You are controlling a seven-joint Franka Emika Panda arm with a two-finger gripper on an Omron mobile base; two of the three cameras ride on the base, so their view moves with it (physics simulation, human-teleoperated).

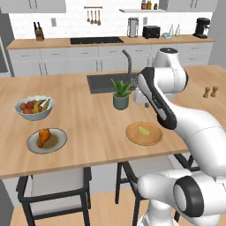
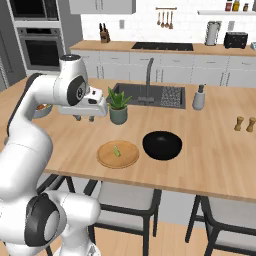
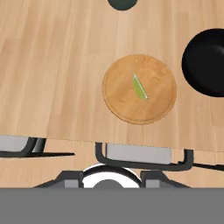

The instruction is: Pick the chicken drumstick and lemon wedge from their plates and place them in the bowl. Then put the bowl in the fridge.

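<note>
The lemon wedge (image 1: 144,131) lies on the tan wooden plate (image 1: 134,137) near the counter's front edge; the hand view looks straight down on the wedge (image 3: 139,86) and its plate (image 3: 118,94). The black bowl (image 2: 162,145) stands just right of that plate, with nothing in it. Far to the left, the chicken drumstick (image 1: 43,135) rests on the grey plate (image 1: 59,141). My gripper (image 2: 84,118) hangs open, holding nothing, above the counter, left of the potted plant and well above the tan plate. The fridge is out of view.
A potted plant (image 2: 118,106) stands behind the tan plate, and a white fruit bowl (image 1: 34,107) behind the grey plate. The sink (image 2: 145,95) with its tap, a soap dispenser (image 2: 199,97) and two shakers (image 2: 245,123) sit further back. Chairs (image 1: 55,187) stand under the counter edge.
</note>
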